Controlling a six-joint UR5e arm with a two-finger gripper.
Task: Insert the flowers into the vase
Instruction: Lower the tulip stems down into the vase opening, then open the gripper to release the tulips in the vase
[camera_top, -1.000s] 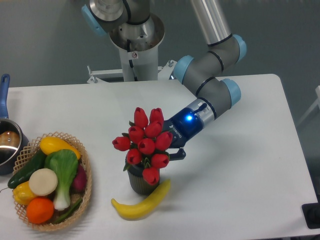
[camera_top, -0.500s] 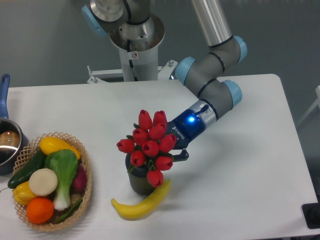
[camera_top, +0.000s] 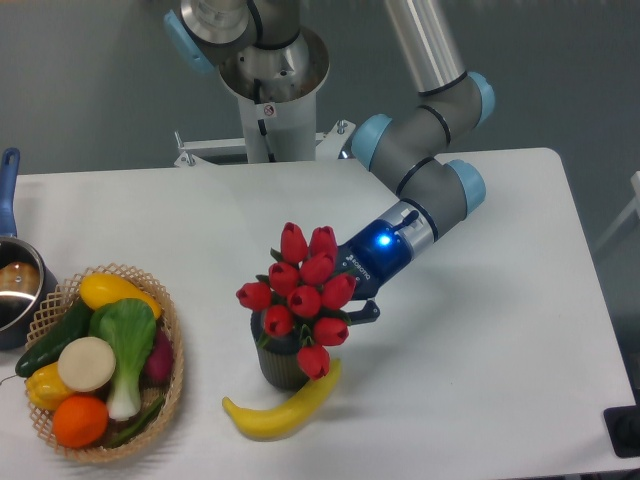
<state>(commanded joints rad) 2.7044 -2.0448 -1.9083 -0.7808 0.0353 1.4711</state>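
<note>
- We judge the step in hand to be the insertion itself: the flowers (camera_top: 302, 300) sit tilted over the vase (camera_top: 281, 366), their buds spilling past its rim toward the right.
- The vase stands near the front of the table (camera_top: 500, 330), just behind a banana (camera_top: 283, 408) that lies against its base.
- Our gripper (camera_top: 352, 312) reaches in from the right at a slant, its fingers buried behind the blooms. It appears closed around the lower part of the bunch, though the tulips hide the jaws and we cannot say how wide they stand.
- Whether the stems are already inside the opening we cannot tell; the heads cover the mouth of the vase.
- Next, we think, the bunch needs righting so the stems point straight down, then lowering until it seats, and only then letting go.
- Off to the left, well apart, are a basket (camera_top: 172, 345) of vegetables and a pot (camera_top: 14, 290).
</note>
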